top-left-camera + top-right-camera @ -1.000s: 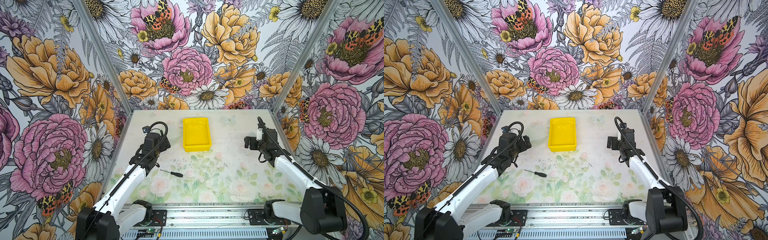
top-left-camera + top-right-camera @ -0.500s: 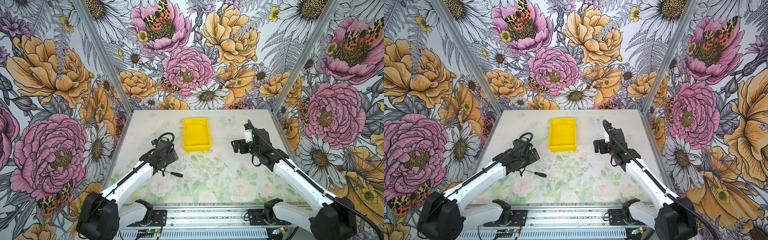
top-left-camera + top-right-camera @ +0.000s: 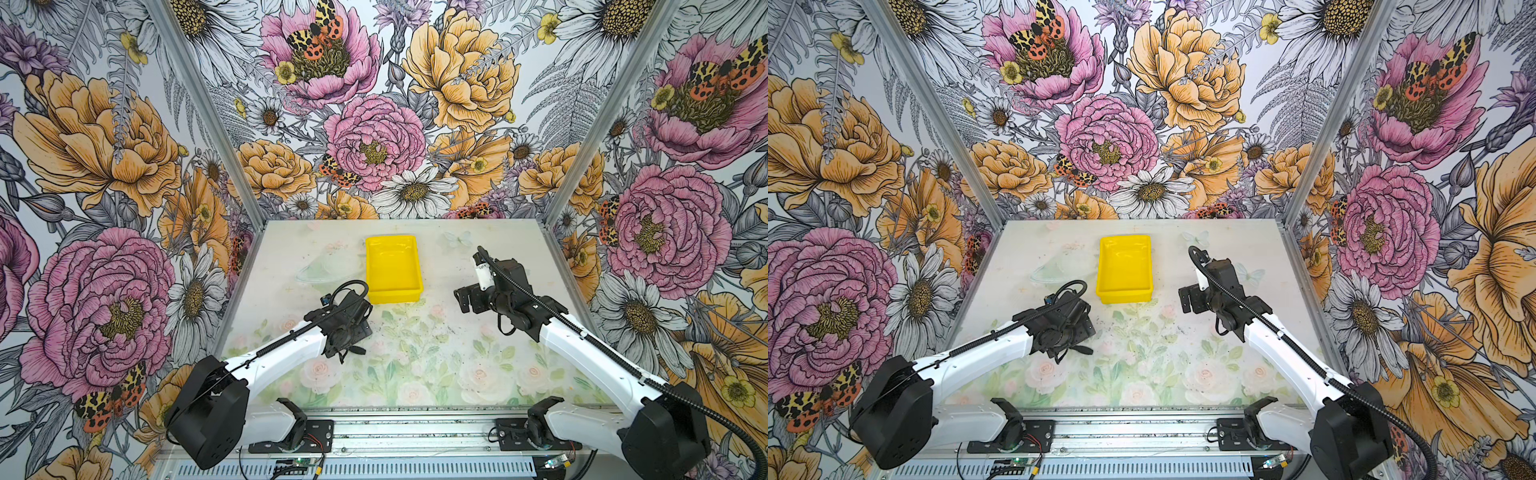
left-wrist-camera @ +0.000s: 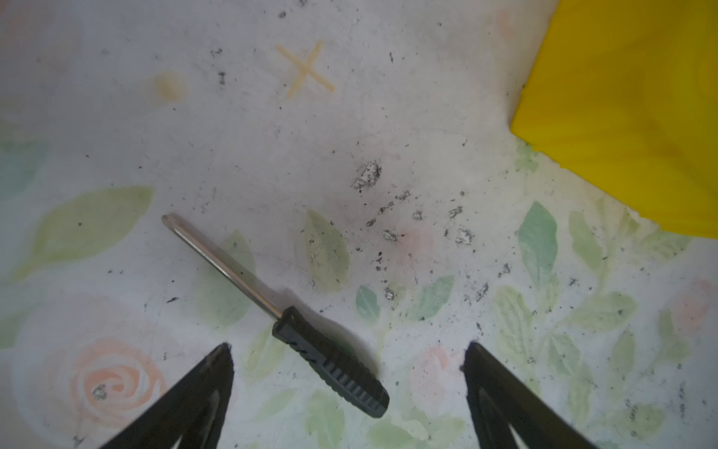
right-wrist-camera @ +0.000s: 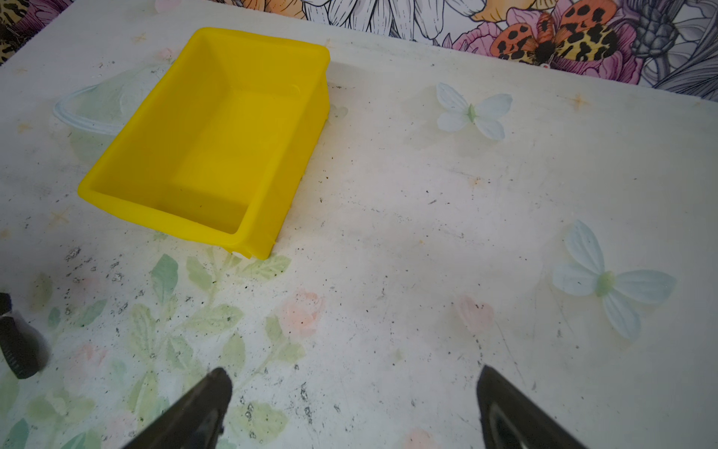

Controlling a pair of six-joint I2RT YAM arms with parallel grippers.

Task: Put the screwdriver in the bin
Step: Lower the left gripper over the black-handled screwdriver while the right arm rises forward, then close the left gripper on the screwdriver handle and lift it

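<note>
Jaws are standing wide and empty on the left gripper and the right gripper. The screwdriver is lying flat on the table near the bin, its handle between the left fingertips. Centring on the handle, lowering fully and closing squarely across it is looking wisest.

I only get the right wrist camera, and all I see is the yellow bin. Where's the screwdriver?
Observer: In the left wrist view the screwdriver lies flat on the table, its black handle between the open fingers of the left gripper.
Operator: Is it grabbed?
Observer: No, both fingers stand clear of the handle, with table showing on each side.
Operator: Is it far from my bin?
Observer: In both top views the left gripper hangs over it, close by the near corner of the bin.
</note>
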